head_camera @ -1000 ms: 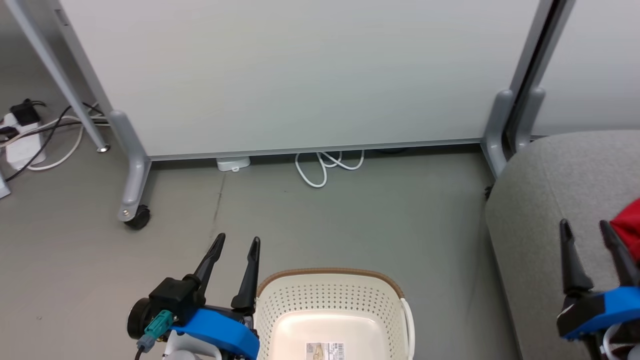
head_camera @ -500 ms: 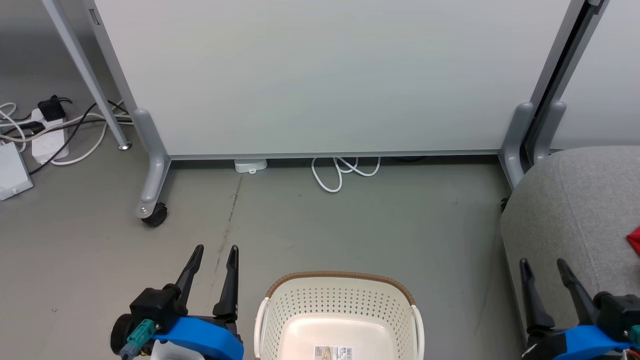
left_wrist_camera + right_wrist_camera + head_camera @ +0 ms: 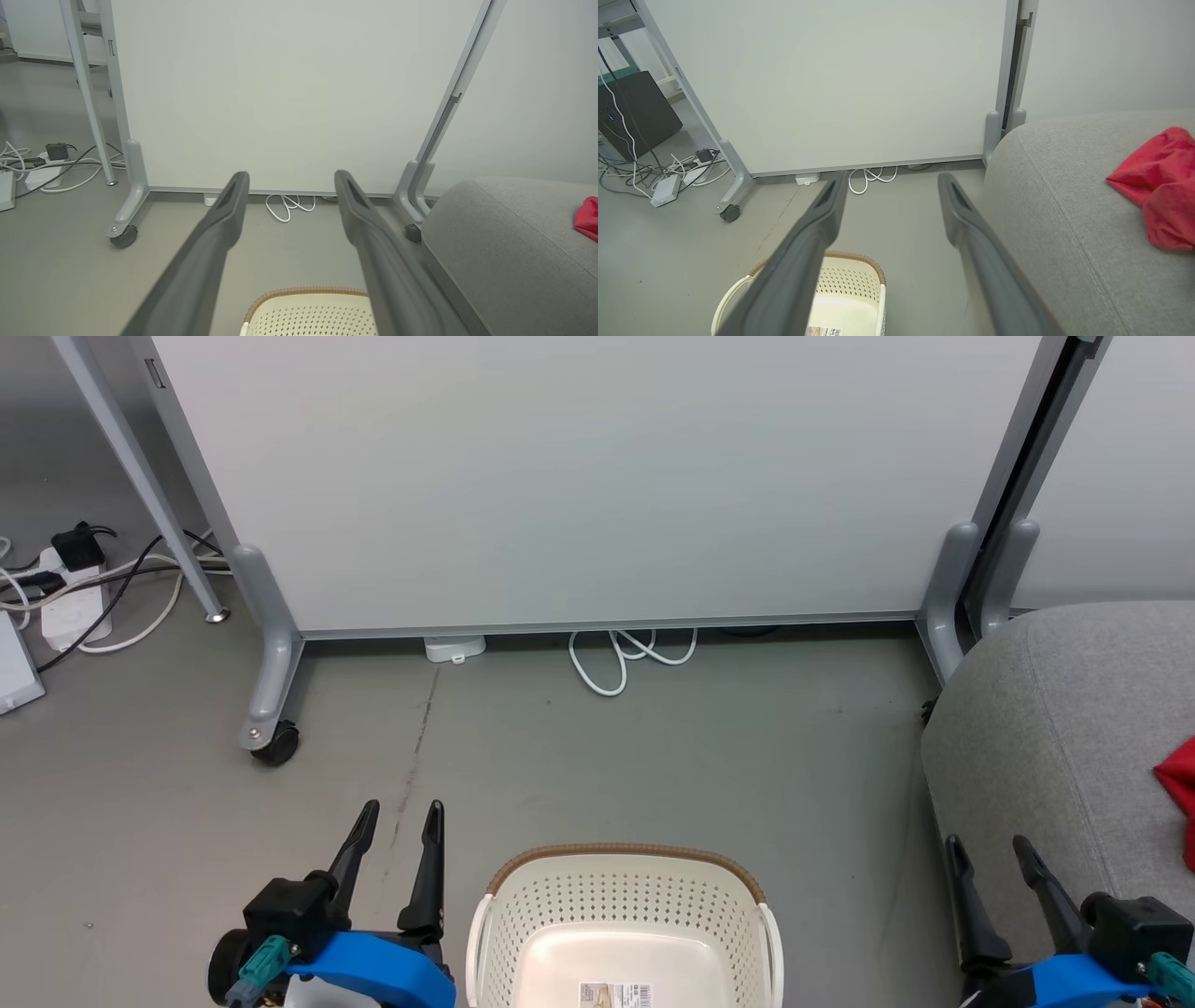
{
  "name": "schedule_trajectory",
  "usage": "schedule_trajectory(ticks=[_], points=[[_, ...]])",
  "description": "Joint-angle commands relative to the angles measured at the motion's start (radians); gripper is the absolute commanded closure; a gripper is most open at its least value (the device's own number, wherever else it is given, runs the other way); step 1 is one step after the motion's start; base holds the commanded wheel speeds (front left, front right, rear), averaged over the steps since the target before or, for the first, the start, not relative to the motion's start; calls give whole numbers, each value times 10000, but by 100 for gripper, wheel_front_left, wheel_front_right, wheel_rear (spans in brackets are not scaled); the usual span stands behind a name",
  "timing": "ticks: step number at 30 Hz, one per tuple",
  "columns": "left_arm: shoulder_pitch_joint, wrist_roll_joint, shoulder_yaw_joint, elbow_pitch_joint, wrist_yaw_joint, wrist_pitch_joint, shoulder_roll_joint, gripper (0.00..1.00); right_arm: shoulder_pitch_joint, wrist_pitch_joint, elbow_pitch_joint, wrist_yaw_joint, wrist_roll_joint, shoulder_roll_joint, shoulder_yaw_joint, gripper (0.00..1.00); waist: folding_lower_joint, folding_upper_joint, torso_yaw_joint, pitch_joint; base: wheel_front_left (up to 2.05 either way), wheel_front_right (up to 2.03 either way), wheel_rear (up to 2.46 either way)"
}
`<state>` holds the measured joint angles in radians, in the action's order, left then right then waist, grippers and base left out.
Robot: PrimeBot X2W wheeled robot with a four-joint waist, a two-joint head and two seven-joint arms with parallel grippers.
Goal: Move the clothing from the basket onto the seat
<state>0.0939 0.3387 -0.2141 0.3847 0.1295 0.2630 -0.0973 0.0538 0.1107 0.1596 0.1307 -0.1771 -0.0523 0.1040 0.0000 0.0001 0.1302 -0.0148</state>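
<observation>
The cream basket point(image 3: 624, 905) with its brown rim stands on the floor at the bottom middle of the head view, its bottom and barcode sticker point(image 3: 611, 994) bare; it also appears as the basket point(image 3: 850, 284) and basket point(image 3: 308, 308). Red clothing point(image 3: 1160, 184) lies bunched on the grey seat point(image 3: 1064, 224); its edge shows as clothing point(image 3: 1181, 784) and clothing point(image 3: 587, 218). I cannot tell one garment from two. My left gripper point(image 3: 401, 817) is open left of the basket, holding nothing. My right gripper point(image 3: 988, 847) is open over the seat's front edge point(image 3: 1008, 756), holding nothing.
A white partition panel on grey wheeled legs point(image 3: 266, 691) stands across the back. A coiled white cable point(image 3: 621, 658) lies under it. A power strip with tangled cords point(image 3: 70, 597) sits at the far left. Grey floor point(image 3: 653, 756) lies between basket and panel.
My right gripper has drawn back and down away from the red clothing, which stays on the seat. The left gripper has lowered slightly. The head camera has shifted.
</observation>
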Motion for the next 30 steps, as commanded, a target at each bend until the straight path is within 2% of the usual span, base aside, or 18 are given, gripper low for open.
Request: schedule_trajectory(ticks=[1,18,19,24,30], points=[[42,-13,-42,5,11,26,-11,0,-47,40,28,1,-58,24,-17,0,0,-1,-5,12,0,0,0],[-57,4,-75,89,11,26,19,0,-99,89,173,1,-229,26,-96,0,0,-1,-37,42,0,0,0],[-3,29,-73,73,0,0,29,100,-31,50,161,0,-192,6,-92,100,0,-1,-39,43,0,0,0],[-378,63,-125,444,0,-44,73,100,63,29,600,-2,-209,50,-86,100,1,-1,-48,46,0,0,0],[-361,1100,110,311,-1,-317,84,100,-118,-202,694,-2,-1320,51,-21,100,1,-1,-106,52,0,0,0]])
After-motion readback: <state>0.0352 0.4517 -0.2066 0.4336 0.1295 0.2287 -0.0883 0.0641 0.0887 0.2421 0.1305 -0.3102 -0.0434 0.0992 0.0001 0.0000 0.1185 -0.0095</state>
